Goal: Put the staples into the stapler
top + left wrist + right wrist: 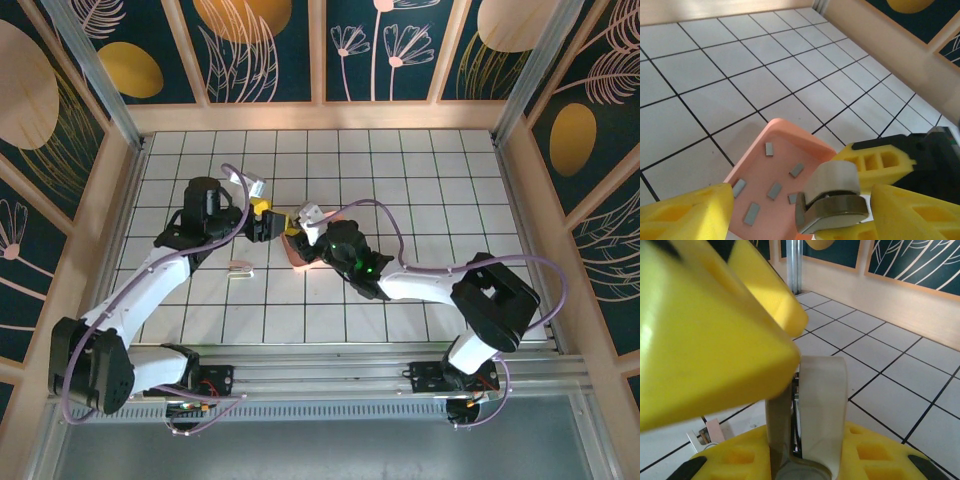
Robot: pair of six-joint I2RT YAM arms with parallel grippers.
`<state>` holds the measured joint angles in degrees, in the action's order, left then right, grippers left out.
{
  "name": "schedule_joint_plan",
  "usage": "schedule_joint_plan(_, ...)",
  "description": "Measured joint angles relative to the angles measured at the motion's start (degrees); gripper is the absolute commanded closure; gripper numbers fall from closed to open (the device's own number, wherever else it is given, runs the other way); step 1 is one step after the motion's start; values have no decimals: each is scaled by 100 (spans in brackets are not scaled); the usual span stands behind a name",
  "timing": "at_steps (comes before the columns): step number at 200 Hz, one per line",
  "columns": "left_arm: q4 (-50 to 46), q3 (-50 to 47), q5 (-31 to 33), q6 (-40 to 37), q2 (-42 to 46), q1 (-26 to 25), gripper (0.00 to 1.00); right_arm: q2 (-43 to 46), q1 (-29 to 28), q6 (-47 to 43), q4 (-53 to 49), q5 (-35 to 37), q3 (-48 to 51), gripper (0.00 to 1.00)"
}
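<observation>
Left wrist view: your left gripper (802, 209) had its yellow fingers (685, 212) spread wide, flanking the stapler (832, 205); whether they touched it was unclear. Your right gripper (807, 462) was clamped on that stapler, a rounded grey metal body with a white top, close by the smooth pink tray (777, 127). Flat grey staples (774, 190) lay scattered in the tray. Both arms reached inward, wrists meeting mid-table.
</observation>
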<state>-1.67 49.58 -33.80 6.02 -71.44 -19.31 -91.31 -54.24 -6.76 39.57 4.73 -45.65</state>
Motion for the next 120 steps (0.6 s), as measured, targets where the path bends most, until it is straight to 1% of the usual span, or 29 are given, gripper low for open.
schedule_joint_plan(99, -31, 15, 22, -175, -103, -74, 29, -63, -87, -87, 271, 144, -2, 83)
schedule_joint_plan(110, -31, 15, 22, -192, -111, -74, 30, -63, -92, -101, 273, 149, -2, 83)
schedule_joint_plan(120, -31, 15, 15, -201, -125, -74, 33, -63, -94, -136, 273, 164, -2, 83)
